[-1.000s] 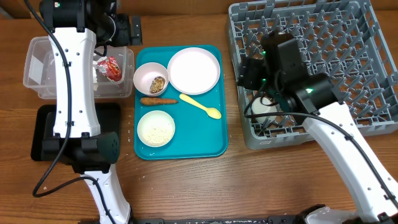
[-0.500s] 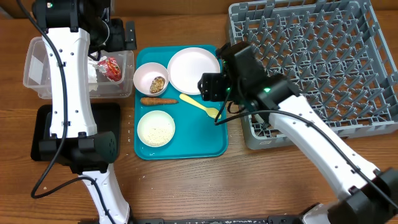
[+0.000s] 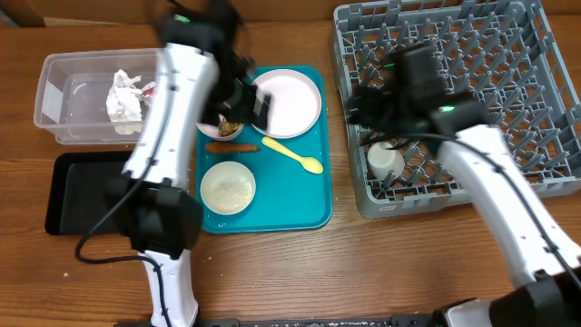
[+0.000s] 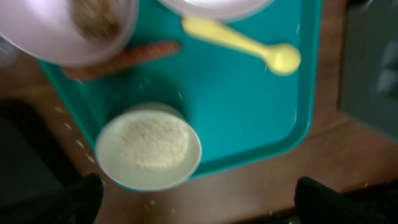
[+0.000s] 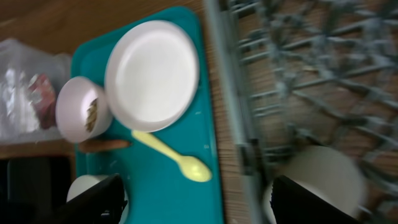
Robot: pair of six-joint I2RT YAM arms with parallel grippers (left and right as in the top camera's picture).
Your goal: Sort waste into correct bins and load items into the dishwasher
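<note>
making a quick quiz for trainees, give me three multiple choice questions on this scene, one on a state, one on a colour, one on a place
1. The bowl at the front of the teal tray is: A holding rice; B empty; C upside down.
2. What colour is the spoon? A red; B black; C yellow.
3. Where is the white cup? A on the teal tray; B in the grey rack; C in that bowl.

Answers: 1 A, white grains fill it. 2 C, it is plainly yellow in every view. 3 B, it sits in the rack's front-left corner.
</note>
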